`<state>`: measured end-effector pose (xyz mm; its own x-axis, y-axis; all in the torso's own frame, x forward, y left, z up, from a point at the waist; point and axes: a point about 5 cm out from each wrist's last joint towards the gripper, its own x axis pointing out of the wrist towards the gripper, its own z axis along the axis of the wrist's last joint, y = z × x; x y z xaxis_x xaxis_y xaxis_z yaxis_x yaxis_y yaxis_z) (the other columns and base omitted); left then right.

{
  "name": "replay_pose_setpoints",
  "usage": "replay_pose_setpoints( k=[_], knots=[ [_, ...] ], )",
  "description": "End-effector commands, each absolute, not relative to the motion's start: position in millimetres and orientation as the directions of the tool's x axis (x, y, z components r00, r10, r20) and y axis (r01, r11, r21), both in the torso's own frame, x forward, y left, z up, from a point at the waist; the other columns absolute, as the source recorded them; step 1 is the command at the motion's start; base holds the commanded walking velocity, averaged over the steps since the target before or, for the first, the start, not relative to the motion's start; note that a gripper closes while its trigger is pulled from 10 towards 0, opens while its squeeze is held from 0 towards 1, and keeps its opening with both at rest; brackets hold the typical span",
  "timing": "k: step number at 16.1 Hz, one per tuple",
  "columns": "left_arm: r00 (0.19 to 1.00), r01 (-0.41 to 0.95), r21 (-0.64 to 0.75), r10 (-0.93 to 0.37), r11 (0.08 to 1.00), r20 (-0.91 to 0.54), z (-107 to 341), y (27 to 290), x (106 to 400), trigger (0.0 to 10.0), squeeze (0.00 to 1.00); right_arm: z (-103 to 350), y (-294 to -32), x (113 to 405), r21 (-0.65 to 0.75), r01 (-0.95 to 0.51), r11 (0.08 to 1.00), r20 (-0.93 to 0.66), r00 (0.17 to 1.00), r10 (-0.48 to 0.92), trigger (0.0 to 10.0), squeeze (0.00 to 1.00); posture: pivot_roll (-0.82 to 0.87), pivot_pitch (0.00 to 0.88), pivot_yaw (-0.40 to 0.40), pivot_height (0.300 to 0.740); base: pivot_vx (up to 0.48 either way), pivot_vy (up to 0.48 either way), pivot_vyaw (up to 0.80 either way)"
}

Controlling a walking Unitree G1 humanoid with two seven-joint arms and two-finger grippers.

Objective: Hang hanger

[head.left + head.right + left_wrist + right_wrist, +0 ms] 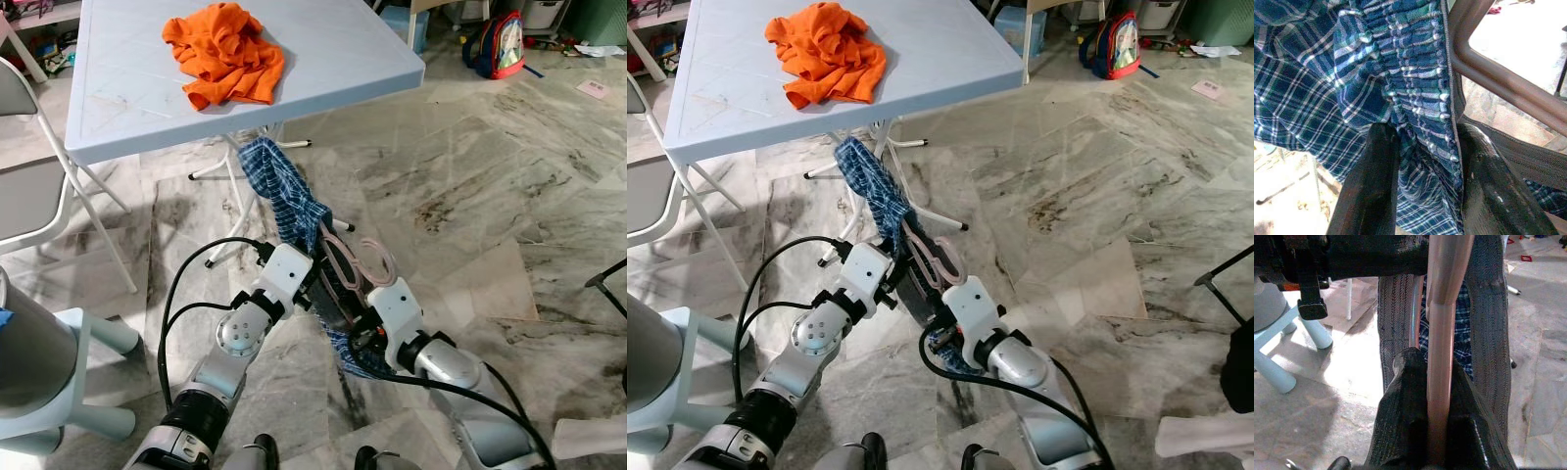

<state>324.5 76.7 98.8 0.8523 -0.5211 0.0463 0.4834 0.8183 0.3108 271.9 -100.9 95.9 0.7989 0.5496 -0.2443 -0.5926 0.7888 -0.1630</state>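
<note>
Pink plastic, the hanger (pixel 355 264) sits just in front of the robot's chest, pinched between the fingers (pixel 1400 396) of the right gripper (pixel 364 315), which are clenched on one of its bars. In the right wrist view that bar runs straight up between the two pads. Just left of the hanger, the left gripper (pixel 312 279) is closed on the plaid cloth (pixel 284 196), its fingers (pixel 1371 176) nipping the gathered waistband beside a hanger bar. Both tools are so close together that the hanger lies between them.

From the hanger, the cloth's long axis runs up and away toward the table (pixel 372 59), its far end stopping short of the table's near edge. Part of it also droops below the right gripper. Whether the cloth is fully threaded over the hanger I cannot quite tell; the folds hide it.

Farther off, on the table beyond the hanger, lies an orange garment (pixel 225 51). No rail is in sight, so the hanger probably has to be carried elsewhere, with the right arm bearing it.
</note>
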Motion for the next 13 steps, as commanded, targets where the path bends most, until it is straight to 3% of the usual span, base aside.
replay_pose_setpoints(
  k=[1,2,3,6,10,13],
  knots=[
    [0.862,0.489,0.325,-0.505,0.810,-0.037,82.5,84.7,320.8,10.0,0.65,104.2,-104.1,276.8,-0.202,-0.558,0.805,-0.210,0.827,0.521,10.0,0.00,-0.02,0.222,0.058,0.740,0.000,0.000,0.00],
    [0.866,0.486,0.309,-0.499,0.818,-0.040,81.6,85.1,320.7,10.0,0.65,104.7,-103.9,276.9,-0.201,-0.556,0.806,-0.206,0.829,0.520,10.0,0.00,-0.02,0.223,0.058,0.740,0.000,0.000,0.00],
    [0.861,0.501,0.268,-0.505,0.823,-0.059,78.3,85.2,319.8,10.0,1.00,107.5,-103.6,278.1,-0.201,-0.547,0.812,-0.191,0.835,0.516,10.0,0.00,-0.02,0.224,0.056,0.740,0.000,0.000,0.00],
    [0.824,0.567,0.239,-0.547,0.788,-0.150,61.8,83.7,310.7,10.0,1.00,118.9,-108.8,285.3,-0.180,-0.497,0.849,-0.143,0.867,0.477,10.0,0.00,-0.02,0.227,0.055,0.740,0.000,0.000,0.00],
    [0.796,0.603,0.211,-0.595,0.769,-0.106,65.6,78.1,306.0,10.0,1.00,121.8,-112.0,288.1,-0.184,-0.465,0.866,-0.128,0.885,0.448,10.0,0.00,-0.02,0.230,0.051,0.740,0.000,0.000,0.00],
    [0.715,0.693,0.236,-0.691,0.681,-0.107,68.1,68.5,299.6,10.0,1.00,127.9,-112.9,294.3,-0.149,-0.422,0.894,-0.102,0.906,0.411,10.0,0.00,-0.02,0.229,0.050,0.740,0.000,0.000,0.00]
  ],
)
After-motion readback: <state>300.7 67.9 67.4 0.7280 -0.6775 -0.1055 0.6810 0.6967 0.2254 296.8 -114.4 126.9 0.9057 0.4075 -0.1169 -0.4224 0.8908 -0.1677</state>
